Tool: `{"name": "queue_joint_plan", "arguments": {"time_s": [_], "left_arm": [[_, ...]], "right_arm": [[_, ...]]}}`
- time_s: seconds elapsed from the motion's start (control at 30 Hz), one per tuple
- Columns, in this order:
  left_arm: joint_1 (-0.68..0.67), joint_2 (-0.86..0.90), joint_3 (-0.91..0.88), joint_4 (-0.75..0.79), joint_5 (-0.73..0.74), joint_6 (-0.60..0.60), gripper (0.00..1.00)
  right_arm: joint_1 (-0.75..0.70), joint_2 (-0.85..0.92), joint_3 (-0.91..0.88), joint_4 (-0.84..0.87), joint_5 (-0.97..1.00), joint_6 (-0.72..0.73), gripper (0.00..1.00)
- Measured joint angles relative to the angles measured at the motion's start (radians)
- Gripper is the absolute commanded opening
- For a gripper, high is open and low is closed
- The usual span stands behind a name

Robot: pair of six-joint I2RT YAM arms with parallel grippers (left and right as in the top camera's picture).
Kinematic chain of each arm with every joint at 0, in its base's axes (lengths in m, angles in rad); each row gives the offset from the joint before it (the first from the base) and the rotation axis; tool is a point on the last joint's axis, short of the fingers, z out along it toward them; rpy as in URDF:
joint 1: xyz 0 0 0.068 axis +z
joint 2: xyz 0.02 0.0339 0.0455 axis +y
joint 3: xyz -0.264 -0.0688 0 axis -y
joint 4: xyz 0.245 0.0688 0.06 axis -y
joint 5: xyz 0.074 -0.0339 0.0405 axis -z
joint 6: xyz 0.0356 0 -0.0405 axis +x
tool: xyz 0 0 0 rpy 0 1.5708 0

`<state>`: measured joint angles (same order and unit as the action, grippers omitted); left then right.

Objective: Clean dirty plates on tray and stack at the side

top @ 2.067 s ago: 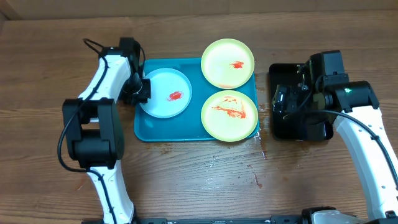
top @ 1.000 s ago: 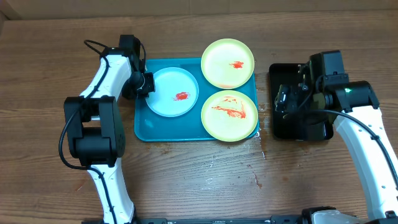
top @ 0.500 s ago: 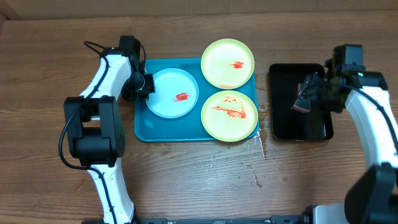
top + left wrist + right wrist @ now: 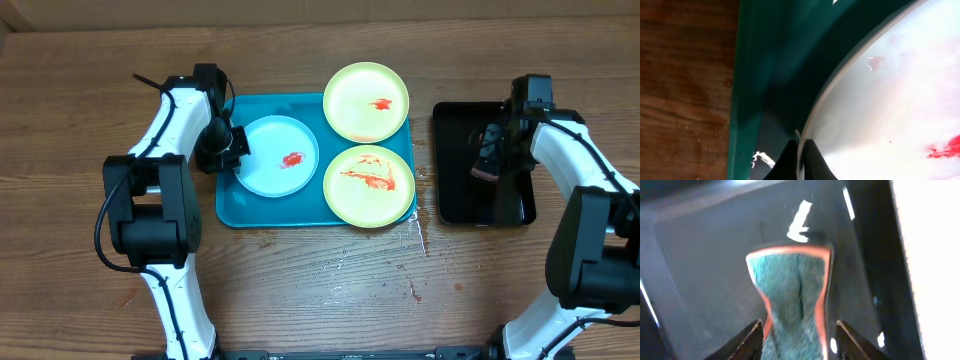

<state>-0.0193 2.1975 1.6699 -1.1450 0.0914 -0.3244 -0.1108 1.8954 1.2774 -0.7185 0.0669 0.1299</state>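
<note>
Wooden table [image 4: 300, 300] (turquoise tray [image 4: 228, 212] central); left gripper [image 4: 800, 148] tight on blue-rimmed plate [image 4: 268, 162]; right gripper [image 4: 799, 335] closing on cloth [image 4: 790, 280]

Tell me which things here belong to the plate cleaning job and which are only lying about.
Job: white plate, upper green-rimmed plate, lower green-rimmed plate, turquoise tray, cloth.
Only lying about: black tray.

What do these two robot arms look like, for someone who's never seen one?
They match. The left arm and right arm have smooth white shells on the long links, joined by chunky black joints. A thin black cable loops out near the left wrist. The left gripper and right gripper are black, with two slim black fingers. No readable markings.
</note>
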Motion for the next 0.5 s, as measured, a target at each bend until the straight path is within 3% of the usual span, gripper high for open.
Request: {"name": "queue_joint_plan", "arguments": {"time_s": [0.5], "left_arm": [[0.0, 0.0, 0.0, -0.03, 0.002, -0.014, 0.04]], "right_arm": [[0.0, 0.016, 0.0, 0.059, 0.02, -0.004, 0.31]]}}
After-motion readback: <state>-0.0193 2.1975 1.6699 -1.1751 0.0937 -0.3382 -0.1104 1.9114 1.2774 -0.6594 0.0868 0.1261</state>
